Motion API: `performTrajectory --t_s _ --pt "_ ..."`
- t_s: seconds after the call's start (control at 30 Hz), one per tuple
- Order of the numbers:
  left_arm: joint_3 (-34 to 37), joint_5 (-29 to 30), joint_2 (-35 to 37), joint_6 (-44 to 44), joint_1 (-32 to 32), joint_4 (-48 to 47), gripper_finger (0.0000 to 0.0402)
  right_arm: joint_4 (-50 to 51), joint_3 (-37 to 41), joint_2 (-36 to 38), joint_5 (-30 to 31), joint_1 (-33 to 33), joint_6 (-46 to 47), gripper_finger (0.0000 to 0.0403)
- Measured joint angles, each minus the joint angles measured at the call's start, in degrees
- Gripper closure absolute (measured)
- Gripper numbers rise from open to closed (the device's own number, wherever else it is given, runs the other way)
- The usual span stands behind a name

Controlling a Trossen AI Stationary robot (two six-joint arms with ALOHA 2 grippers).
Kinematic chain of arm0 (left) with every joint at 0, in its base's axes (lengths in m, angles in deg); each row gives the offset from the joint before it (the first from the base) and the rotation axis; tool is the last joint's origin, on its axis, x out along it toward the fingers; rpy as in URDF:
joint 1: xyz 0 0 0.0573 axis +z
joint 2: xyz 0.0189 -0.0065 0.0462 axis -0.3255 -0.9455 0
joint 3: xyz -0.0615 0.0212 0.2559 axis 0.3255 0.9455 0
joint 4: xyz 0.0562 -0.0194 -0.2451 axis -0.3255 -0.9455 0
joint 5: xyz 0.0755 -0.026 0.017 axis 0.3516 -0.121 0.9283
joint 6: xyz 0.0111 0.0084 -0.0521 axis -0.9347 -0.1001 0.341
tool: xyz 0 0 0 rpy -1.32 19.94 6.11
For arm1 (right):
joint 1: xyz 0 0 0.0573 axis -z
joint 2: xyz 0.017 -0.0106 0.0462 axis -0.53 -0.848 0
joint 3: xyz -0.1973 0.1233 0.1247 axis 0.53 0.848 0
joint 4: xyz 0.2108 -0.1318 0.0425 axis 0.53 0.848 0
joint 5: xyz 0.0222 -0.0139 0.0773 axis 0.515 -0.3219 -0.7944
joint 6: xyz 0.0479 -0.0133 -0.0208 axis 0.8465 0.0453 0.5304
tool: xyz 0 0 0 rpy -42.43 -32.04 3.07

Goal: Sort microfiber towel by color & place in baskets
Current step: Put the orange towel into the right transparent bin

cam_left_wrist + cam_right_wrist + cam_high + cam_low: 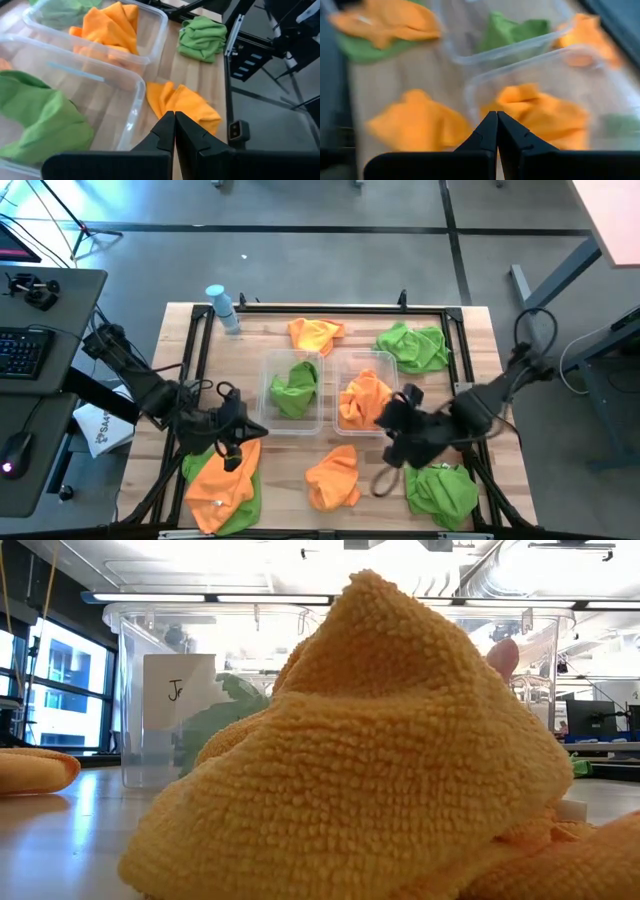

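Observation:
Two clear bins stand side by side mid-table. The left bin [272,370] holds a green towel [296,388]; the right bin [385,362] holds an orange towel [362,400]. Loose towels lie on the table: orange [315,333] and green [412,347] at the far side, orange over green [222,485] near left, orange [335,477] near centre, green [442,492] near right. My left gripper [255,432] [174,125] is shut and empty beside the left bin's near left corner. My right gripper [382,420] [497,125] is shut and empty at the right bin's near right corner.
A pale-blue bottle [222,308] stands at the table's far left corner. A dark frame [330,308] runs round the table top. A white printed sheet [100,428] lies off the table's left edge. In the low view an orange towel [370,740] fills the foreground before a labelled bin [170,690].

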State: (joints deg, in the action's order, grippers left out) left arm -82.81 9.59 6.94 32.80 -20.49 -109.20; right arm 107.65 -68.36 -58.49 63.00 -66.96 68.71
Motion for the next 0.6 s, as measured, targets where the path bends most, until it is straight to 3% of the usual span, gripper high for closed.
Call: performTrajectory --t_s 0.17,0.3,0.4,0.6 --pt "0.0 0.08 -1.27 2.69 -2.05 -0.02 0.0401 -17.73 17.58 10.05 0.22 -5.31 6.48 0.0403" --pt "0.0 -1.22 -2.28 3.89 -2.75 -0.32 0.0401 -21.85 26.71 15.27 0.19 -8.89 17.1 0.0403" --pt "0.0 -4.02 -3.03 7.41 -2.75 -1.72 0.0401 -21.83 30.12 16.79 0.21 -11.62 24.02 0.0403" --pt "0.0 -14.01 -4.82 20.78 -3.08 -10.15 0.0401 -20.04 31.61 16.92 0.22 -14.45 27.82 0.0403"
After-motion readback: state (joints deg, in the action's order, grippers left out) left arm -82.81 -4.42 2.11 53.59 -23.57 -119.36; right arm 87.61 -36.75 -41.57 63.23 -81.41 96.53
